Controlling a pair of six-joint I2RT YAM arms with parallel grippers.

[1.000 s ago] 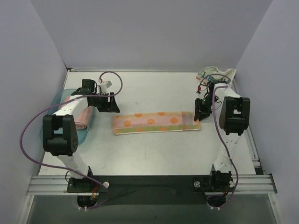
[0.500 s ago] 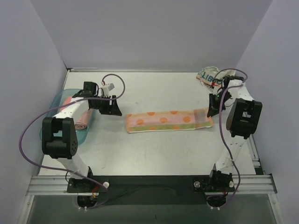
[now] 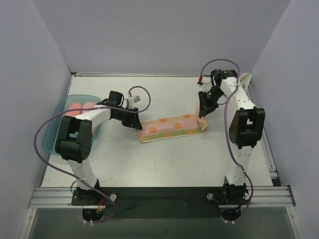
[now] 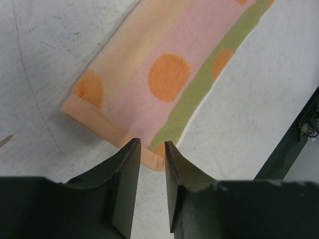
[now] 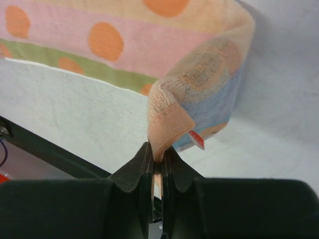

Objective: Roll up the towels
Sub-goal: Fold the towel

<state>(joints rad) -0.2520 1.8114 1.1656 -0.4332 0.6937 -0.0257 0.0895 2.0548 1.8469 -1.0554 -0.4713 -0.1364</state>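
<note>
The striped towel (image 3: 169, 127) with orange dots lies flat and slanted at mid-table. My right gripper (image 3: 203, 110) is shut on the towel's right-end hem (image 5: 167, 124), holding it lifted and curled over. My left gripper (image 3: 135, 122) is at the towel's left end, and its narrowly open jaws straddle the orange hem corner (image 4: 154, 153) without pinching it. A rolled pink towel (image 3: 79, 106) rests in the teal tray (image 3: 50, 134). Only a bit of the whitish towel (image 3: 245, 78) shows behind the right arm.
The teal tray sits at the left edge of the table, beside the left arm. Grey walls enclose the table at the back and on both sides. A black rail (image 4: 294, 134) runs along the near edge.
The right gripper shut on the towel's right end and carried it back and leftward, slanting the towel. The left gripper swung right to the towel's left end and narrowed its jaws.
</note>
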